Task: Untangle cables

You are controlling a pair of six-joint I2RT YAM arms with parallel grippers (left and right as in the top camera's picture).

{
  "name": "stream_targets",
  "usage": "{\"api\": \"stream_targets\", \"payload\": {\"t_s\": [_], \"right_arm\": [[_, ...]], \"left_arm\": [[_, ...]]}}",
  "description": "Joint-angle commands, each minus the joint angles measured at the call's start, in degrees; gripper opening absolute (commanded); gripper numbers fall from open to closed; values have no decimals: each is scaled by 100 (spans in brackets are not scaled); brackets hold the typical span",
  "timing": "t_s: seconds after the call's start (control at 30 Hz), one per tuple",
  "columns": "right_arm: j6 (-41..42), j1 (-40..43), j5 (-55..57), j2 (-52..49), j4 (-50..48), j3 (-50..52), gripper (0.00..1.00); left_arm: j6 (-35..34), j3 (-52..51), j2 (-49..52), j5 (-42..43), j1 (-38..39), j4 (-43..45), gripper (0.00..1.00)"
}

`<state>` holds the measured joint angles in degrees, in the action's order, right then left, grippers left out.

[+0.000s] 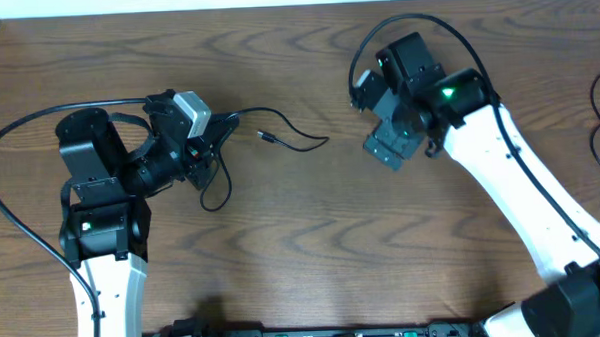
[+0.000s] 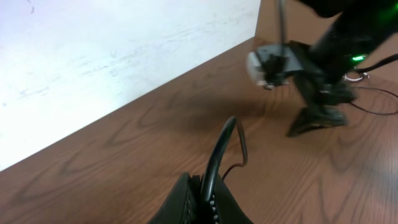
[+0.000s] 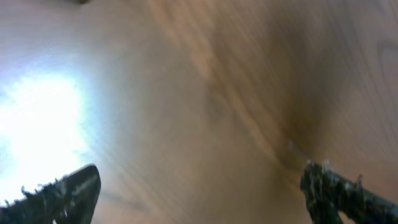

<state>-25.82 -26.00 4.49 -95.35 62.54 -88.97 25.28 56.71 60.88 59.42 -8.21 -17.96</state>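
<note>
black cable (image 2: 216, 158) thin, curling, pinched between left fingers (image 2: 179, 202).

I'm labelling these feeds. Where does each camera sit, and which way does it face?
Overhead: above the table, looking straight down; both arms, left gripper and right gripper show.
Left wrist: on the left arm, facing across the table towards the right arm; its shut fingers pinch the black cable.
Right wrist: on the right arm, facing blurred wood; its spread fingers show in the bottom corners.
Shared: overhead and left wrist both show the black cable and right arm.
</note>
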Motion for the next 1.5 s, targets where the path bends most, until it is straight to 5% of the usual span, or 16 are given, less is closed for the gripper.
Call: {"api": "stream_targets", "payload": {"t_s": [0.0, 0.3, 0.83, 1.17, 1.47], "right_arm": [[-157, -103, -221, 245, 74, -28, 99], [-1565, -160, -2308, -28, -1054, 24, 99], [-1563, -999, -3587, -710, -2830, 24, 99], [-1558, -1720, -4966, -710, -2896, 24, 99], [-1556, -2109, -4822, -710, -2896, 24, 99]], "left_arm": [[-33, -26, -11, -13, -9, 11, 8], [-35, -26, -11, -9, -7, 9, 8], [-35, -26, -11, -11, -7, 13, 7], [-33, -26, -11, -144, -9, 315, 7], [-35, -26, -11, -511, -9, 350, 7]]}}
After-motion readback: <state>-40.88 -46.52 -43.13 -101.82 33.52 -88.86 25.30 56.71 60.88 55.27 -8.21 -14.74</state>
